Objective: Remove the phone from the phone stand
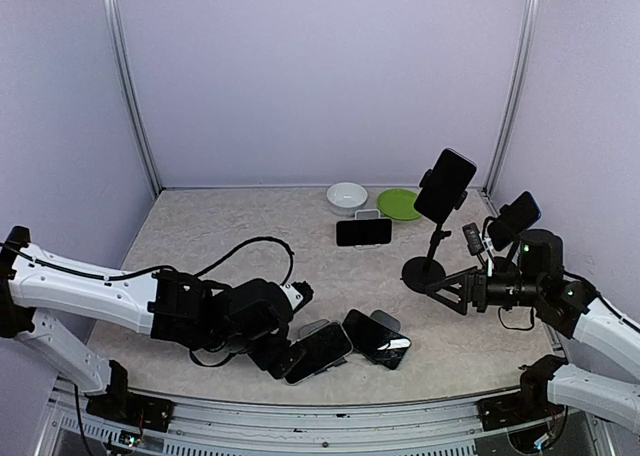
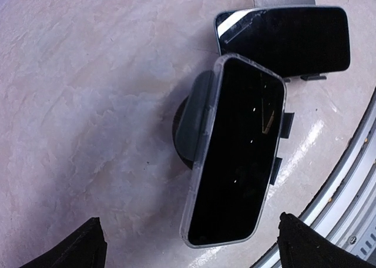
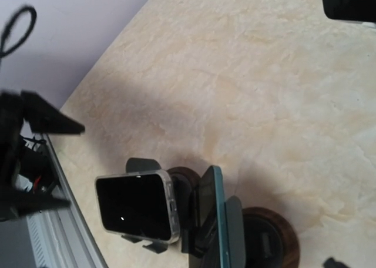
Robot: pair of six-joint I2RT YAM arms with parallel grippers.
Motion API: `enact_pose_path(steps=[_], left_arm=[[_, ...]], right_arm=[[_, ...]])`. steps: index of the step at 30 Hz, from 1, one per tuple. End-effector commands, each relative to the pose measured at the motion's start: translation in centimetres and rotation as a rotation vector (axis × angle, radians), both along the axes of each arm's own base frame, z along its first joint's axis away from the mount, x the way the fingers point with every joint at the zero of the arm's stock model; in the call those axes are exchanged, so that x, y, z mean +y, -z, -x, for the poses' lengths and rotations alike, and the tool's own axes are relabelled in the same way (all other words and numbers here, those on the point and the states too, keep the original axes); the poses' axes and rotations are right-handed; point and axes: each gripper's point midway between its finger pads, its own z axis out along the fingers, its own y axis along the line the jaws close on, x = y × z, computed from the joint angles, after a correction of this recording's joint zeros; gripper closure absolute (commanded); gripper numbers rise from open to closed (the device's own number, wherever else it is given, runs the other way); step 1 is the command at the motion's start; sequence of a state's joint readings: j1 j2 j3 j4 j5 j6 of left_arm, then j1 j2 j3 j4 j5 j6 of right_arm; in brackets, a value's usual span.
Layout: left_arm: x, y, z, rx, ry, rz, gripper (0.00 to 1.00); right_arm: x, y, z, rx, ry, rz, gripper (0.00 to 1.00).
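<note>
Left wrist view first: left gripper (image 2: pixel 197 247) poised over the near end of the phone (image 2: pixel 238 156), jaws spread wide, one finger at each lower corner of the frame, gripping nothing yet. Phone resting screen-up in a clear case on the low phone stand (image 2: pixel 189 124), at the front of the surface (image 2: pixel 88 91), just beside a second phone (image 2: pixel 282 39). Long axis running from the end by the jaws away toward that neighbour, leaning slightly rightward in this view; seen from the top external view, diagonal, near-left to far-right.

Best to lower straight, straddle the long edges (not the short ends), and pinch the case sides clear of the side clips (image 2: pixel 286 124). Then lift up and back along the tilt rather than sideways into the neighbour.

Right gripper (image 1: pixel 440 289) off by the tall stand (image 1: pixel 425 271); spread wide.
</note>
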State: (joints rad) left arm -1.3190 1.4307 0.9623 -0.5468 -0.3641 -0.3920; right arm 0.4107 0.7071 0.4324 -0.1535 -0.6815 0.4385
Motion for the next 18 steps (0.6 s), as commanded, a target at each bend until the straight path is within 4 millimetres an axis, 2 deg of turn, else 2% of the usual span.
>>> enact_pose_path(steps=[1, 8, 18], left_arm=[[0.3, 1.5, 0.8, -0.046, -0.021, -0.137, 0.01], [-1.7, 3.3, 2.6, -0.063, 0.043, -0.2, 0.01], [-2.7, 5.6, 2.4, -0.089, 0.046, -0.263, 0.01]], right_arm=[[0.4, -0.4, 0.3, -0.026, -0.024, -0.029, 0.0], [0.3, -0.1, 0.6, -0.029, -0.019, -0.029, 0.0], [0.6, -0.3, 0.5, -0.007, -0.025, -0.056, 0.0]])
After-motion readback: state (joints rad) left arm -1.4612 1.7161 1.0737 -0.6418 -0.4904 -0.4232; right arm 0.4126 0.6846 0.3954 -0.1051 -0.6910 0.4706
